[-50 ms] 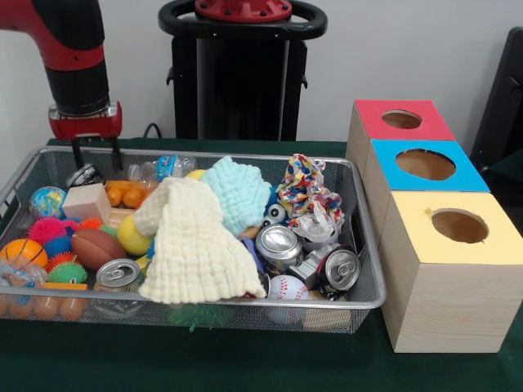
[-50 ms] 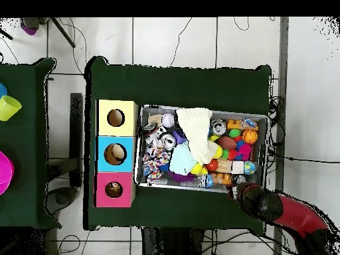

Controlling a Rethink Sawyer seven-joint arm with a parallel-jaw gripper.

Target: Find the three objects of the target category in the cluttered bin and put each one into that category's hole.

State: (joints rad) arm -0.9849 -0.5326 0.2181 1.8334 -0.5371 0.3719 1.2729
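While the red and black arm (image 1: 75, 57) hangs over the far left corner of the wire bin (image 1: 369, 237), its gripper (image 1: 95, 153) sits just above the rim, two dark fingers (image 1: 77, 153) pointing down with a visible gap between them and nothing held. Directly below the tips lies a dented can end (image 1: 82, 175). At about 5 o'clock from the gripper a pale wooden block (image 1: 86, 202) rests beside a packet of orange pieces (image 1: 125, 194); at 7 o'clock sits a small globe ball (image 1: 46, 201). Farther toward 6 o'clock: pink and green spiky balls (image 1: 47, 231), a brown toy football (image 1: 96, 247), an orange basketball (image 1: 23, 253) and an upright can (image 1: 118, 279). Cream cloth (image 1: 196, 245) drapes across the bin's middle, touching a mint cloth (image 1: 238, 192) at its 1 o'clock. Right of these, a patterned rag (image 1: 306, 189), a cluster of crushed silver cans (image 1: 280, 244), one can with a red rim (image 1: 339, 269), and a baseball (image 1: 288, 289) against the near wall. Outside the bin at 3 o'clock stand three wooden boxes in a row, each with a round hole on top: red box (image 1: 400, 120) farthest, blue box (image 1: 424, 165) in the middle, yellow box (image 1: 456, 226) nearest. Overhead, the arm (image 2: 282, 211) enters at the bin's (image 2: 202, 186) lower right corner.
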